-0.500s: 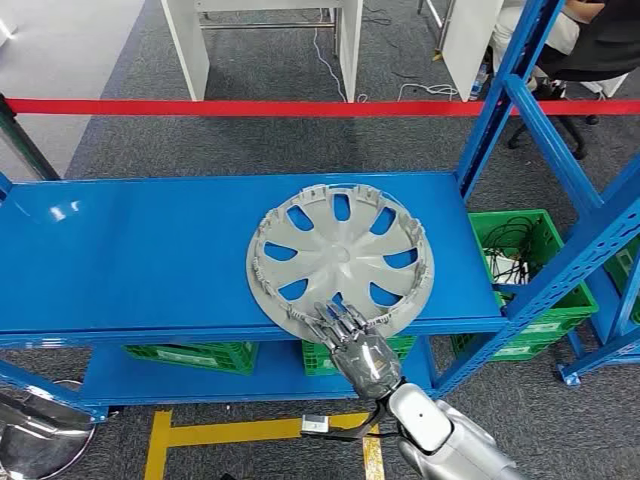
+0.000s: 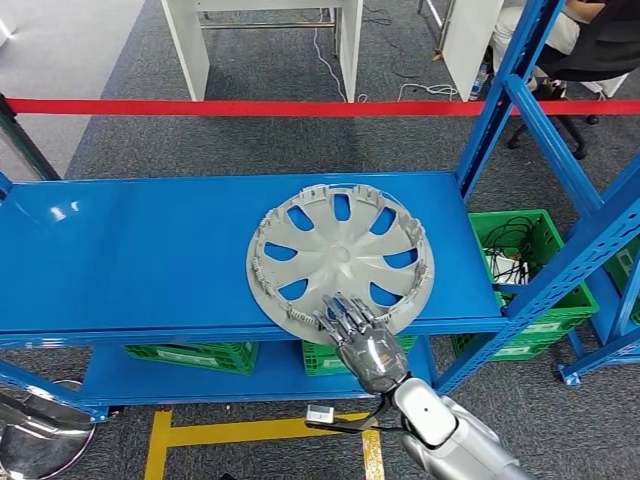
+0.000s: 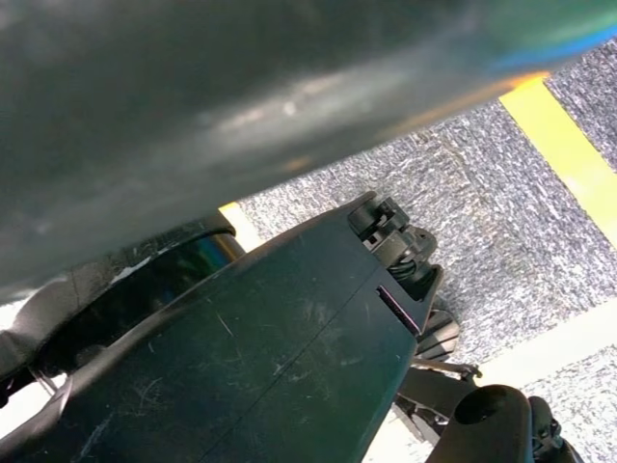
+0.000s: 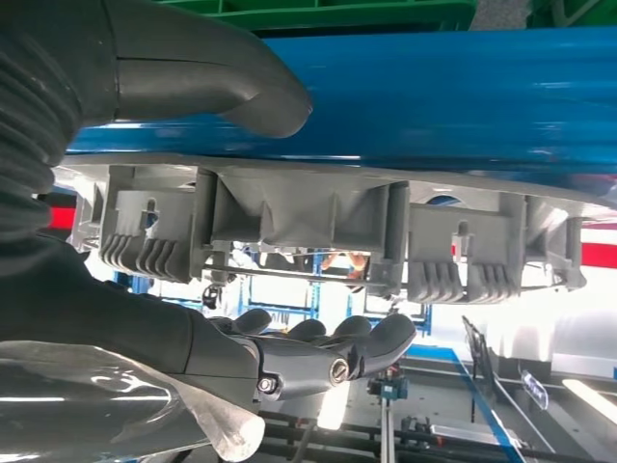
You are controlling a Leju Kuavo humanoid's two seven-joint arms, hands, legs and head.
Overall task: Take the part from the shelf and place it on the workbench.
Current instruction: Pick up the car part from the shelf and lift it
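Grey part: a round grey plastic wheel cover (image 2: 340, 257) with curved spoke openings and clips round its rim lies flat on the blue metal shelf (image 2: 151, 250), its near edge hanging just over the shelf's front lip.
Right hand: the silver and dark right hand (image 2: 361, 338) reaches in at the cover's near edge; in the head view its dark fingers (image 2: 343, 312) lie spread over the rim.
Grasp: in the right wrist view the thick grey thumb (image 4: 218, 77) sits on one side of the rim and the fingers (image 4: 342, 342) on the other, with a gap between fingers and rim; the fingers are apart and have hold of nothing yet.
Cover seen from the wrist: the ribbed clips and wire ring of the rim (image 4: 320, 231) lie between thumb and fingers, against the blue shelf edge.
Left hand: cannot tell its state; the left wrist view looks at grey carpet (image 3: 451, 193) with a yellow floor stripe (image 3: 575, 164).
Beyond the fingers: a red barrier tape (image 2: 226, 106) runs across behind the shelf.
Below the fingers: green plastic crates (image 2: 528, 290) sit under and beside the shelf; yellow floor tape (image 2: 226, 432) lies near the arm.
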